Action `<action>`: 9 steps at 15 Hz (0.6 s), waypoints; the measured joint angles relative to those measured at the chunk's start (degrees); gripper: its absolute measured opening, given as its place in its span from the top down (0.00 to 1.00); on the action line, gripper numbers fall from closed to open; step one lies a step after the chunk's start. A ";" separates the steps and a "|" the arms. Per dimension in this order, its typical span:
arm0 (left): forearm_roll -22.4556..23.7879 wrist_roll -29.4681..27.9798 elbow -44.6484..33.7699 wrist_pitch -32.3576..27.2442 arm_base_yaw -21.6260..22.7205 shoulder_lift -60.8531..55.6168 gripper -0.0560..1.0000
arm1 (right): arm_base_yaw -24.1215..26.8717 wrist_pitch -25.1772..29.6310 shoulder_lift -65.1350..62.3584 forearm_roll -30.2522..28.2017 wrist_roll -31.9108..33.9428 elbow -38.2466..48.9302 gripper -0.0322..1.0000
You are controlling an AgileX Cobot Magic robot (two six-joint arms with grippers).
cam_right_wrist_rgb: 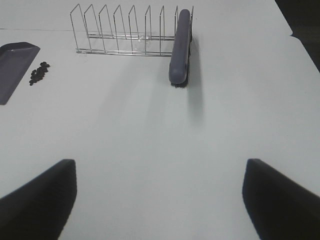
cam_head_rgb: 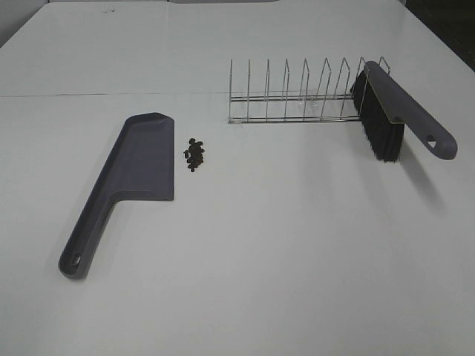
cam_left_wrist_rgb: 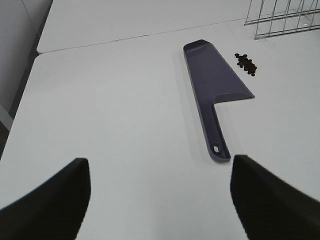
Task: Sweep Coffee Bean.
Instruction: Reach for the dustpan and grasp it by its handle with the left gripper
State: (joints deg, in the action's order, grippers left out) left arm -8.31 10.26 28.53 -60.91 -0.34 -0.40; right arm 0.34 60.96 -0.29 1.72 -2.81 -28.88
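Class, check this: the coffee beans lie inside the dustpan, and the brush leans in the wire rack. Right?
No. The coffee beans lie on the table beside the dustpan, not inside it; the exterior high view shows this. The brush does lean in the wire rack.

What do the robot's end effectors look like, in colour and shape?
The left end effector shows only two matte black fingers with rounded tips; the right end effector looks the same. No cables or markings are visible; the arms are out of view.
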 joint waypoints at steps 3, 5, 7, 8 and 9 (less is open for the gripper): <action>0.00 0.00 0.00 0.00 0.00 0.00 0.27 | 0.00 0.00 0.00 0.00 0.00 0.00 0.17; 0.00 0.00 0.00 0.00 0.00 0.00 0.27 | 0.00 0.00 0.00 0.00 0.00 0.00 0.17; -0.11 0.00 0.00 0.00 0.00 0.00 0.27 | 0.00 0.00 0.00 0.00 0.00 0.00 0.17; -0.23 0.00 0.00 0.00 0.00 0.00 0.27 | 0.00 0.00 0.00 0.00 0.00 0.00 0.17; -0.23 0.00 0.00 0.00 0.00 0.00 0.27 | 0.00 0.00 0.00 0.00 0.00 0.00 0.17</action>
State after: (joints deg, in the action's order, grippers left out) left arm -8.54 10.26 28.53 -60.91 -0.34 -0.40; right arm 0.34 60.96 -0.29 1.72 -2.81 -28.88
